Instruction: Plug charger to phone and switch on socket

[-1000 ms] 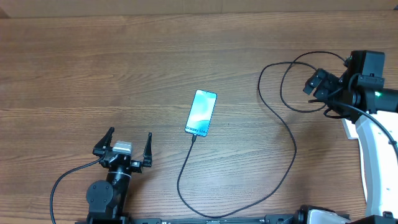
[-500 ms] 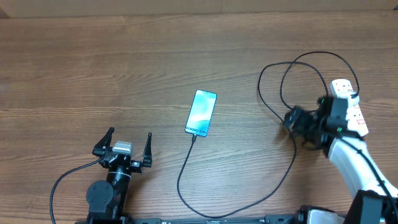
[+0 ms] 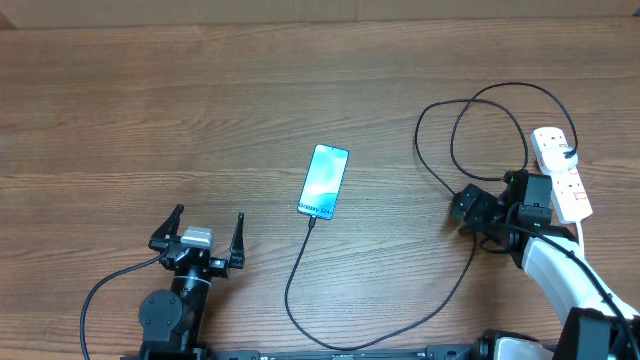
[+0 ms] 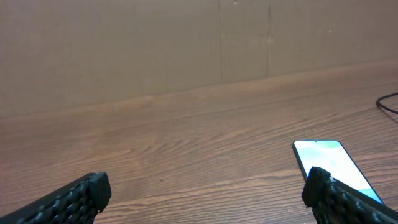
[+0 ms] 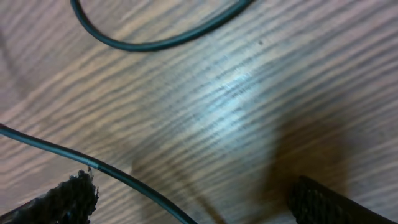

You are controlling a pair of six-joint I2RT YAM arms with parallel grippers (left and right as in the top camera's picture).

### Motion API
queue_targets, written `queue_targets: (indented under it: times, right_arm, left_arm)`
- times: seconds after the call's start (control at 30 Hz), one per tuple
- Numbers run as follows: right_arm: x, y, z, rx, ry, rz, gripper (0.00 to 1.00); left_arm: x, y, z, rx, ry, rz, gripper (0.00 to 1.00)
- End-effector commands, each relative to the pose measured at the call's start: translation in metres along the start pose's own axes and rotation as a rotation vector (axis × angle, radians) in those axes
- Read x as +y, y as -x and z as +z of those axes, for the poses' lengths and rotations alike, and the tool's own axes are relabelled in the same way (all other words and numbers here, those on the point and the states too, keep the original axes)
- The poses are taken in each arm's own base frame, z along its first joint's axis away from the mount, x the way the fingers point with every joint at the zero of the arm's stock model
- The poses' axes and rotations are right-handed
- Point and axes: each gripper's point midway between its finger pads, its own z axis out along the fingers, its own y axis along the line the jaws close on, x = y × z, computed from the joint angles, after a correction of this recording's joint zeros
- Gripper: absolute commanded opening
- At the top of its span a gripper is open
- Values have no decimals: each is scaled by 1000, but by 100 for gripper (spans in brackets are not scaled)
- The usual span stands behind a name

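The charger (image 5: 155,45) is a thin, limp cable, light and likely to slide on the wooden table (image 3: 150,100). It is best taken at its stiff plug tip (image 3: 313,220), which lies at the phone's (image 3: 324,180) near edge (whether it is seated cannot be told). The socket (image 3: 563,172) is rigid plastic and may skid when a switch is pressed.

The right gripper (image 3: 463,207) hangs low over bare wood, jaws spread and empty. A cable run passes just beside one finger, and the socket lies near, on its outer side. The left gripper (image 3: 209,216), also spread and empty, sits well apart from the phone.
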Motion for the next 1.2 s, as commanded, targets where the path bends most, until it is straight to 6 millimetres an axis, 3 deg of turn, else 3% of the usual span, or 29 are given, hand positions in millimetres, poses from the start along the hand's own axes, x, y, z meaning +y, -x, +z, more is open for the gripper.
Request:
queue_targets:
  times: [0.0, 0.1, 0.37, 0.73, 1.17]
  right_arm:
    - [2, -4, 6, 1, 24, 6, 100]
    - [2, -5, 11, -39, 54, -1, 100]
    - [-12, -36, 18, 18, 27, 8, 100]
    - [7, -23, 18, -86, 148, -19, 100]
    - [12, -33, -4, -313, 287, -81, 100]
  left_arm:
    - [3, 0, 0, -3, 13, 23, 100]
    - [3, 0, 0, -3, 13, 23, 100]
    - [3, 0, 0, -3, 13, 23, 100]
    - [3, 0, 0, -3, 13, 23, 100]
    - [3, 0, 0, -3, 13, 23, 99]
